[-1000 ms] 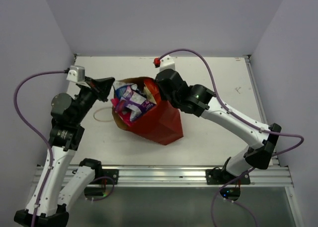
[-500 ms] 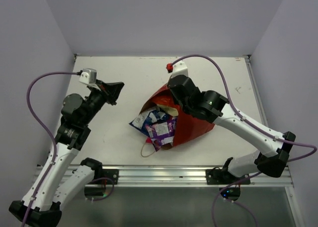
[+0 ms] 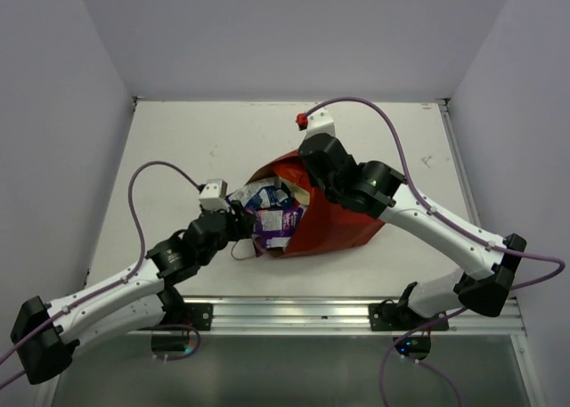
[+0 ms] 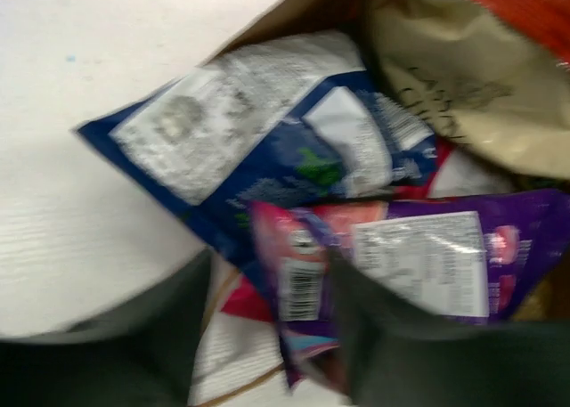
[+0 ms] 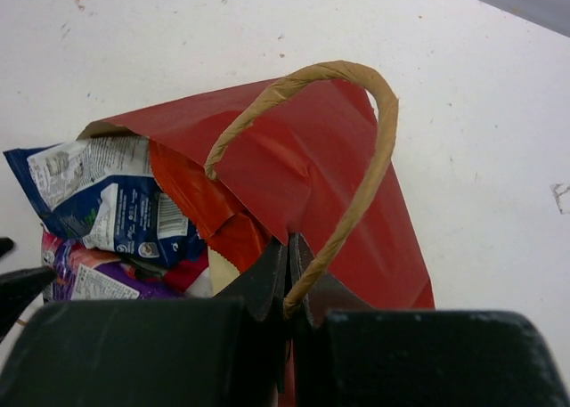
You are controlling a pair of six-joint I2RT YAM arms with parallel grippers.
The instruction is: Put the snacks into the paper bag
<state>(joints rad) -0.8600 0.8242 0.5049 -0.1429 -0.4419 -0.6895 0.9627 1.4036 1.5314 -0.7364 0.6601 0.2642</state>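
Observation:
The red paper bag [image 3: 337, 224] lies on its side, its mouth facing left. Snacks spill from the mouth: a blue-white packet [image 4: 267, 149], a purple-silver one [image 4: 463, 256], a pink one [image 4: 298, 264] and a tan-brown one [image 4: 463, 95] deeper inside. My left gripper [image 3: 242, 229] is at the mouth and stands open. Its fingers [image 4: 392, 336] flank the pink packet's corner without pinching it. My right gripper [image 5: 288, 247] is shut on the bag's upper rim [image 5: 312, 184], beside the cord handle [image 5: 365, 184].
The white table [image 3: 178, 149] is walled at the left, back and right. A metal rail [image 3: 294, 313] runs along the near edge. The bag's lower cord handle [image 3: 242, 254] lies looped on the table by my left gripper.
The bag shifted to the right and the snacks slid out. My left arm swung down from the far left to the bag's mouth and its gripper opened. The right grip held.

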